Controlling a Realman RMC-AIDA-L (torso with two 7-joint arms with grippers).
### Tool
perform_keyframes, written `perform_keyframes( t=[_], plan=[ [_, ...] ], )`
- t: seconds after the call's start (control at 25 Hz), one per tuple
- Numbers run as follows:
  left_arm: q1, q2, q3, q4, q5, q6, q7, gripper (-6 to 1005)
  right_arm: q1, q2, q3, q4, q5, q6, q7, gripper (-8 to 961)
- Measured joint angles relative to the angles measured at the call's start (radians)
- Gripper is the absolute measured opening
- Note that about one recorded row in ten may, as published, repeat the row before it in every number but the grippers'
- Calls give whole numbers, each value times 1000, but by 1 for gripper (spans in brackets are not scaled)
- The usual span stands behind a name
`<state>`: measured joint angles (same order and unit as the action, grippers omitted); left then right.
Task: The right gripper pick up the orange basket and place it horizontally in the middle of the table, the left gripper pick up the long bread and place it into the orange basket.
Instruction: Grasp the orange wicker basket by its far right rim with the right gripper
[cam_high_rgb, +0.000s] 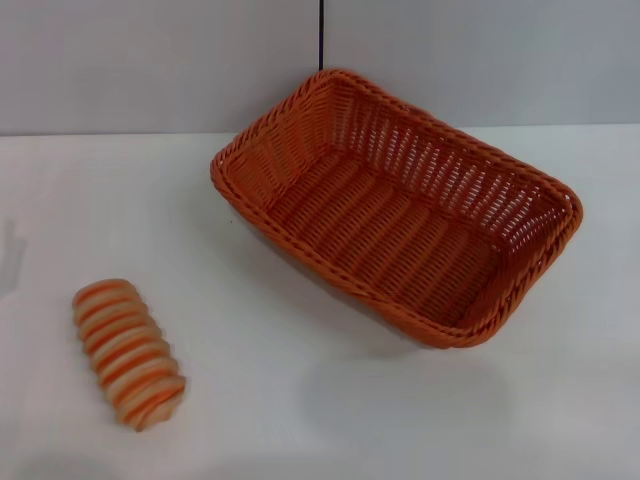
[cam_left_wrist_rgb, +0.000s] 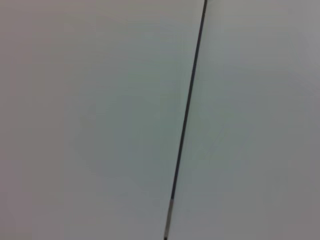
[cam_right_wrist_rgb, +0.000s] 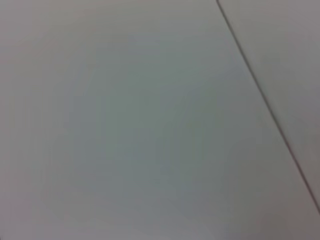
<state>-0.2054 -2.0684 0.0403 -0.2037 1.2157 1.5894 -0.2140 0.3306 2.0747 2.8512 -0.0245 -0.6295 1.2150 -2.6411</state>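
While neither gripper is seen in any view, so nothing can be told of the fingers, the orange basket (cam_high_rgb: 400, 210) is found on the far right of the table (cam_high_rgb: 300, 400), set at a slant and empty. Well apart, at the near left, the long bread (cam_high_rgb: 128, 352) is laid flat. Only a pale wall with a dark seam is caught by both wrist views.

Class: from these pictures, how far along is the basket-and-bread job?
Nothing looks done. The orange basket sits angled toward the table's far right, empty. The long bread lies on the near left. Neither gripper is in view, so nothing is in hand. Both placements remain.
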Motion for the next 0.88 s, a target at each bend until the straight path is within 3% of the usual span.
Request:
perform_keyframes(
  t=[0.6, 0.88],
  plan=[
    [-5, 3, 14, 8, 1, 6, -19, 802, -16, -1, -144, 26, -5, 21, 13, 405],
    [-6, 4, 32, 8, 1, 5, -19, 802, -60, -4, -393, 119, -6, 105, 56, 405]
  ],
)
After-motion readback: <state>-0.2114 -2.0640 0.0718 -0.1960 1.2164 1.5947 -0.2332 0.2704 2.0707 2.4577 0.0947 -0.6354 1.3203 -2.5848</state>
